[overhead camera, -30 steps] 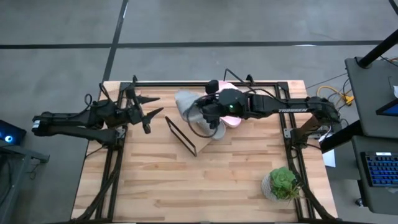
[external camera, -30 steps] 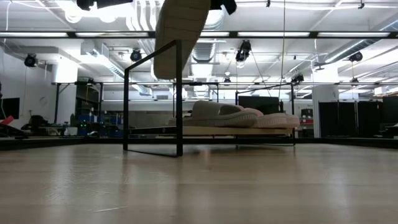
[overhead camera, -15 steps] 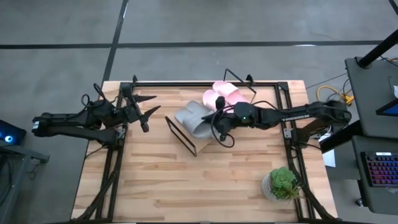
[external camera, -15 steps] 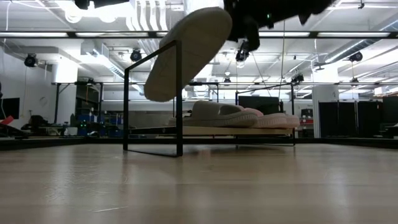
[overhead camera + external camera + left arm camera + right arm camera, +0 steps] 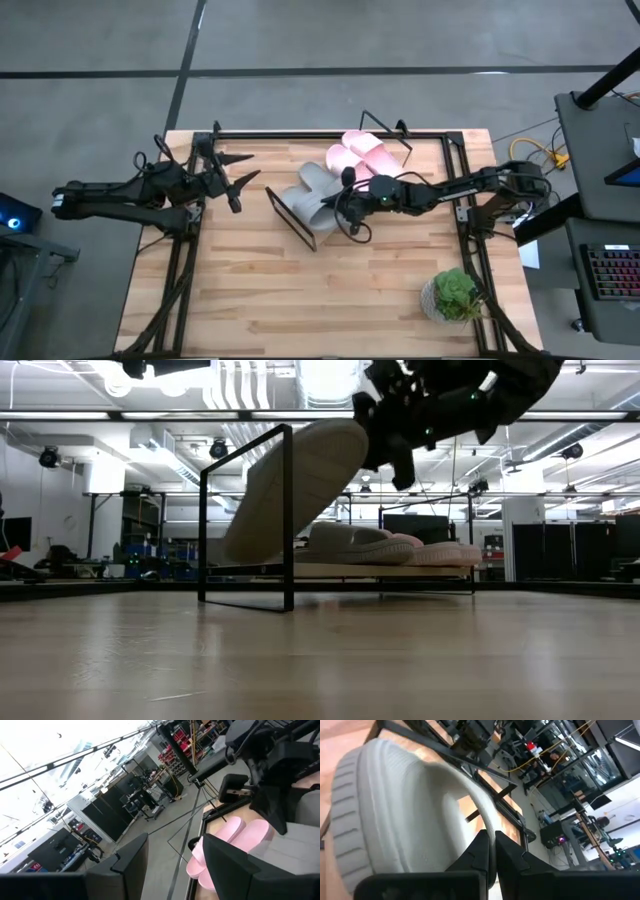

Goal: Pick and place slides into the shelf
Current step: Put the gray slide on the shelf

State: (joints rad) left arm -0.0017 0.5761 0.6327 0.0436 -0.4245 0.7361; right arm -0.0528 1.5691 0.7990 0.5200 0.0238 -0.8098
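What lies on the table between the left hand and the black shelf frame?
Nothing: in the high view, bare tabletop separates the left hand from the shelf frame.

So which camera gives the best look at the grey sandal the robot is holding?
The low view: the grey sandal hangs tilted from the right gripper, its whole sole showing. The high view has it partly under the arm; the right wrist view shows only a close-up of its strap and ribbed sole edge; the left wrist view barely shows it.

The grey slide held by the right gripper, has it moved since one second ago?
Yes. In the low view the grey slide has come down, tilting beside the black wire frame.
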